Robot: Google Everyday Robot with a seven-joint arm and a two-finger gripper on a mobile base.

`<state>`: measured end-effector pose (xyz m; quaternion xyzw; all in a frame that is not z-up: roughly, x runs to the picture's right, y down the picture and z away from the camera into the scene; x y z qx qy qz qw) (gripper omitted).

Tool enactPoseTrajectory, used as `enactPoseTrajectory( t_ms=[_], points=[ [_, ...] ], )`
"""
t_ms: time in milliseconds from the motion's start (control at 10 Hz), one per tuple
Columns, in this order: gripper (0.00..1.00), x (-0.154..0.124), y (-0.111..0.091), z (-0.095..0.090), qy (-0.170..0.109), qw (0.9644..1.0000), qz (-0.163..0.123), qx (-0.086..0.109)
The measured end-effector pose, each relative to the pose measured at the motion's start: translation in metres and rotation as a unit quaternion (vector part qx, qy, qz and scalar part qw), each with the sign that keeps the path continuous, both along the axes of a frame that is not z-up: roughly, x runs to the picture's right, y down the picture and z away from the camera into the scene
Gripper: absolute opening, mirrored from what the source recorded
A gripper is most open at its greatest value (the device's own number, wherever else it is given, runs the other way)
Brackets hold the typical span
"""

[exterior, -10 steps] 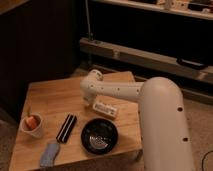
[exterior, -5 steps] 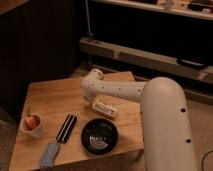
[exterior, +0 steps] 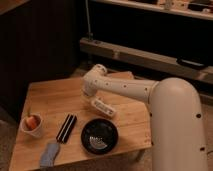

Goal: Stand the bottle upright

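Note:
The small white bottle (exterior: 103, 107) is tilted, its left end lifted off the wooden table (exterior: 55, 97), just behind the black bowl. My gripper (exterior: 90, 96) hangs from the white arm's wrist and points down at the bottle's left end. It holds the bottle. The wrist is above the gripper's tip.
A black bowl (exterior: 99, 136) sits near the table's front edge. A flat black ribbed bar (exterior: 66, 128) lies to its left. A white cup with an orange thing (exterior: 32, 124) stands at front left, and a blue-grey object (exterior: 49, 154) lies at the front edge. My thick white arm (exterior: 175, 120) covers the right side.
The arm's large link has shifted slightly to the right. The gripper stays at the bottle's left end, and the bottle has been lifted and tilted with it.

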<state>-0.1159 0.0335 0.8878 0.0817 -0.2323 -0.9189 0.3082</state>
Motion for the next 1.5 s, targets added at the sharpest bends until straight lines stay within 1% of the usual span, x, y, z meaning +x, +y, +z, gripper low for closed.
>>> enactPoseTrajectory(
  t_ms=[200,400,600,800,1300,1500],
  points=[
    [0.38,0.001,-0.014,-0.014,-0.016,0.9997,0.018,0.007],
    [0.38,0.001,-0.022,-0.022,-0.027,0.999,0.034,0.01],
    [0.38,0.008,-0.03,-0.028,-0.036,0.9978,0.054,0.014],
    [0.38,0.008,-0.037,-0.035,-0.046,0.9966,0.066,0.017],
    [0.38,0.02,-0.063,-0.059,-0.074,0.9913,0.105,0.031],
    [0.38,0.02,-0.068,-0.064,-0.082,0.9898,0.112,0.033]
  ],
)
